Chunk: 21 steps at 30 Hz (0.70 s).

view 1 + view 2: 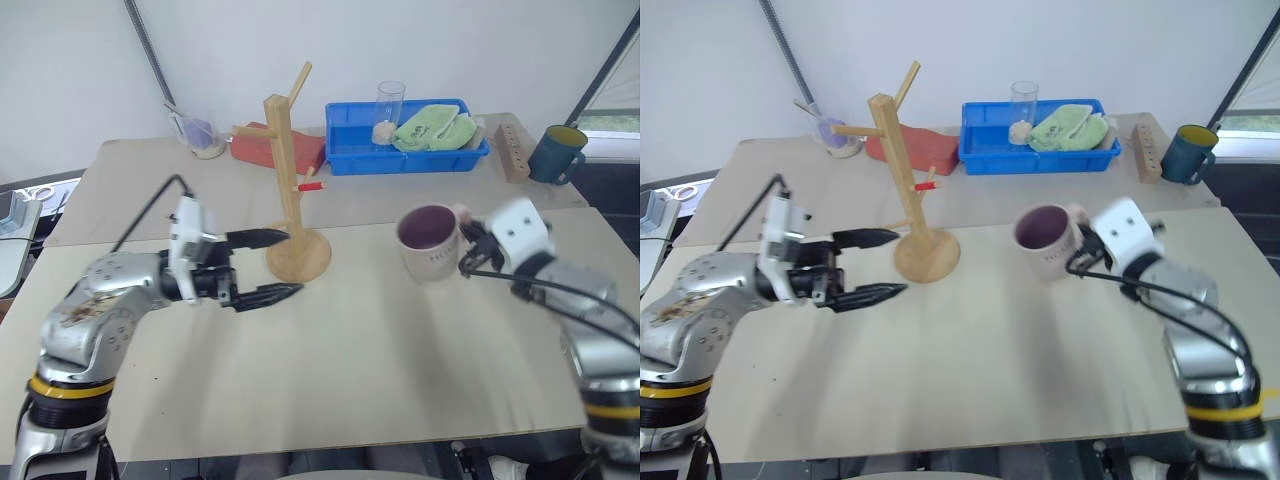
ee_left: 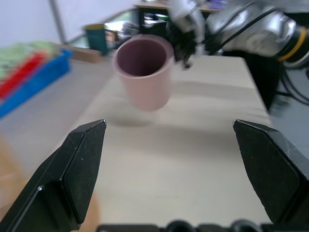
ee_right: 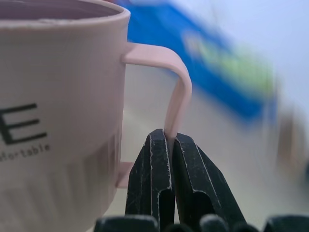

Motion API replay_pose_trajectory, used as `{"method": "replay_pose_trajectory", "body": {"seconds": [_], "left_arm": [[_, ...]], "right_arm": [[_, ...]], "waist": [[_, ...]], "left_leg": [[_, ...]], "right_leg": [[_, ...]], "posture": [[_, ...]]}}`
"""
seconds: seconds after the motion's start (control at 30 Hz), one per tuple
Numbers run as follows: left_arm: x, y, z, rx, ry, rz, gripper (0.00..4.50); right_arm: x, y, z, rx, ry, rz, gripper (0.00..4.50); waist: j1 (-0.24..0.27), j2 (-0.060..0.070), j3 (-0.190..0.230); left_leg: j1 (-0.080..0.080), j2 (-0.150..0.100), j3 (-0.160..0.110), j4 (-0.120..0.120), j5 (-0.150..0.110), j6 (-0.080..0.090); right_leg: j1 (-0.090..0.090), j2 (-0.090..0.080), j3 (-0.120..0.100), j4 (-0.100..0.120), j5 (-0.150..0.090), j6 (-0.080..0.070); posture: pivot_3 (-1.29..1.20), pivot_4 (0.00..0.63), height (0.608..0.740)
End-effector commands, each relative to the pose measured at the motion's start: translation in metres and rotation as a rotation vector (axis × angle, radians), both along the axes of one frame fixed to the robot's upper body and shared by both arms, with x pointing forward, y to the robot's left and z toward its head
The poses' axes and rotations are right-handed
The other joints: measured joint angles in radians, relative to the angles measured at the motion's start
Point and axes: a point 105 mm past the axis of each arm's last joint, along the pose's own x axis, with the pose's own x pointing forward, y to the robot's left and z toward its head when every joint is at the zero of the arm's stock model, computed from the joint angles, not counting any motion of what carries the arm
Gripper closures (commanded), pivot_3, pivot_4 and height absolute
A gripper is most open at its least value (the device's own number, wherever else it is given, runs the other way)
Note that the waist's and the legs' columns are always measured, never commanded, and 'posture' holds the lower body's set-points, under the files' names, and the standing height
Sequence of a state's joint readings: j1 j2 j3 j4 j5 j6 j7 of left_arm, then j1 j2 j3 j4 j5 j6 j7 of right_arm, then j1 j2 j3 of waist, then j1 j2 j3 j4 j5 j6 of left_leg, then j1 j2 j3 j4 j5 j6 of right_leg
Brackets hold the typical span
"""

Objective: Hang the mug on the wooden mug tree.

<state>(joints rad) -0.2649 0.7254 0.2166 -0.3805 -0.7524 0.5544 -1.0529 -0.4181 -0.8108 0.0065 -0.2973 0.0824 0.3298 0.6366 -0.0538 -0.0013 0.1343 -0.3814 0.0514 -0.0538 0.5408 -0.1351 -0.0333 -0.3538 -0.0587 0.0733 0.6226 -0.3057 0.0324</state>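
Note:
The pale pink mug [image 1: 430, 242] with a mauve inside hangs upright above the table, right of centre. My right gripper [image 3: 170, 140] is shut on the mug's loop handle [image 3: 176, 96], its fingers pinching the thin strap. The wooden mug tree [image 1: 290, 190] stands on its round base at the table's middle, left of the mug, with angled pegs and a red-tipped short peg [image 1: 311, 186]. My left gripper [image 1: 270, 266] is open and empty, level, its fingers pointing at the tree's base from the left. In the left wrist view the mug [image 2: 145, 72] floats ahead between the open fingers.
A blue tray [image 1: 405, 145] holding a green cloth and a clear glass sits at the back. A dark blue mug [image 1: 555, 153] and a wooden block with holes [image 1: 512, 147] stand back right. A red cloth [image 1: 275, 148] and a small cup [image 1: 203, 133] lie back left.

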Motion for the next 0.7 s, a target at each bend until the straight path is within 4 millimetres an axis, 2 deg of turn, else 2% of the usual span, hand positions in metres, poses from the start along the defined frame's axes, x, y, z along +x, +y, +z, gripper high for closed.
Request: {"method": "replay_pose_trajectory", "body": {"seconds": [0.03, 0.13, 0.27, 0.5, 0.7], "left_arm": [[-0.001, 0.019, 0.026, -0.064, -0.068, 0.077, 0.00], [0.003, 0.030, 0.039, -0.128, -0.096, 0.147, 0.00], [0.001, 0.033, 0.038, -0.131, -0.106, 0.186, 0.00], [-0.002, 0.033, 0.034, -0.121, -0.109, 0.206, 0.00], [-0.002, 0.030, 0.038, -0.127, -0.122, 0.206, 0.00]], "right_arm": [[-0.001, 0.030, 0.013, -0.134, -0.016, 0.191, 4.48], [0.007, 0.049, 0.018, -0.226, -0.006, 0.299, 4.48], [0.017, 0.066, 0.022, -0.293, -0.004, 0.386, 4.48], [0.025, 0.082, 0.028, -0.364, -0.003, 0.513, 4.48], [0.033, 0.091, 0.034, -0.378, -0.026, 0.562, 4.48]], "waist": [[0.006, -0.002, 0.001], [0.016, -0.003, 0.002], [0.019, -0.001, 0.001], [0.015, 0.001, 0.000], [0.011, 0.001, 0.000]], "left_leg": [[0.000, 0.000, 0.000, -0.001, -0.001, -0.001], [-0.003, 0.000, 0.000, 0.000, 0.000, 0.000], [-0.007, 0.000, 0.002, 0.000, 0.001, 0.001], [-0.005, 0.000, 0.002, -0.001, 0.001, 0.001], [-0.003, 0.000, 0.002, -0.001, 0.001, 0.001]], "right_leg": [[-0.001, 0.000, 0.000, -0.001, 0.000, -0.001], [0.000, -0.001, -0.002, -0.002, 0.000, -0.001], [0.001, -0.002, -0.001, -0.005, 0.000, 0.000], [0.001, 0.000, -0.001, -0.001, 0.001, 0.001], [0.001, 0.000, -0.001, 0.002, 0.001, 0.001]], "posture": [[0.00, 0.150, 0.721], [0.00, 0.150, 0.721], [0.00, 0.150, 0.721], [0.00, 0.150, 0.721], [0.00, 0.150, 0.721]]}}
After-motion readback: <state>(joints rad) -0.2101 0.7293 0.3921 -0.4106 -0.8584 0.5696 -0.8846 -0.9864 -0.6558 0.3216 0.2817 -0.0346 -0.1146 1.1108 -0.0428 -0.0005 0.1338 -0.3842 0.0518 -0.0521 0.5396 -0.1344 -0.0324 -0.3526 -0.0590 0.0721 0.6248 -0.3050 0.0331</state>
